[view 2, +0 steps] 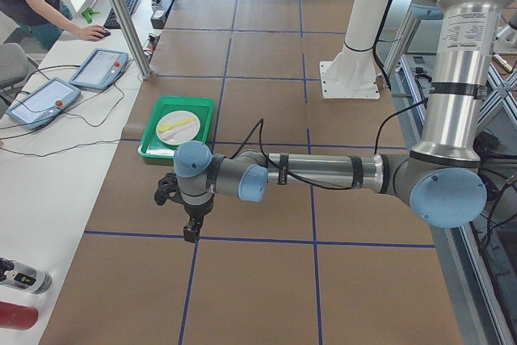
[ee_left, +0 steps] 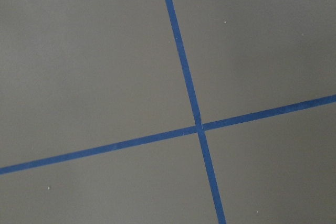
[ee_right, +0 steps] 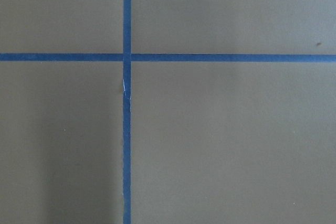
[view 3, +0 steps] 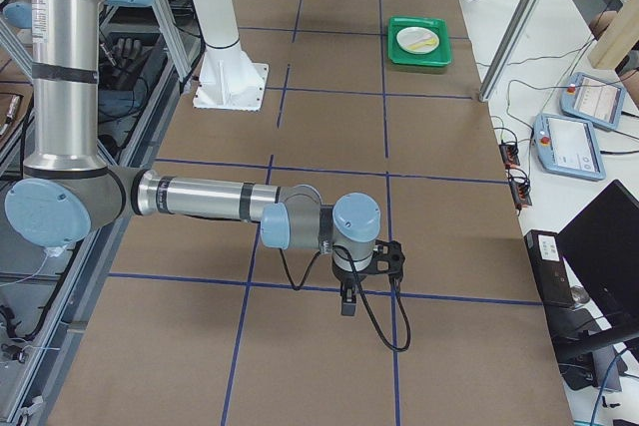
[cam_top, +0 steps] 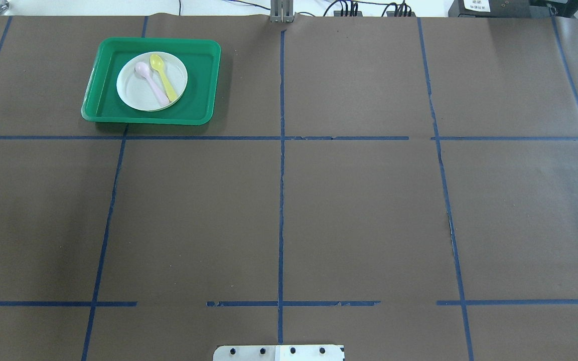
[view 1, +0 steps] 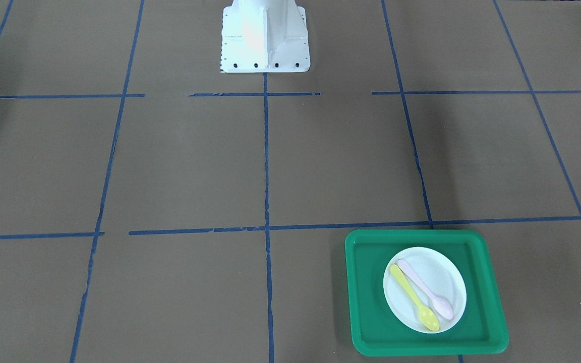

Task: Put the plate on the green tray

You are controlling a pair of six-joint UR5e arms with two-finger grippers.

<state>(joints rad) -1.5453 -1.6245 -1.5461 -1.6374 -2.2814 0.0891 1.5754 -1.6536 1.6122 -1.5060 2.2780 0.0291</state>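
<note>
Sitting flat inside the large rectangular bright green plastic tray (cam_top: 203, 82), the small round white plastic plate (cam_top: 133, 94) is in the upper left of the overhead view and the lower right of the front-facing one. It lies a little off the tray's centre with green floor showing all round it. A yellow plastic spoon (cam_top: 165, 80) and a pale pink plastic spoon (cam_top: 151, 86) lie side by side across it. Judged from that, the placing looks done, with nothing left but perhaps parking the arms. Both arms are well apart from the tray: the left gripper (view 2: 191, 230) hangs over the brown paper-covered table (cam_top: 359, 210) in the middle of the left side view, the right gripper (view 3: 347, 304) likewise in the right side view. Nothing seems to be carried by either, but how far their jaws stand apart I cannot tell. Each wrist camera shows only bare brown paper and crossing blue tape.
</note>
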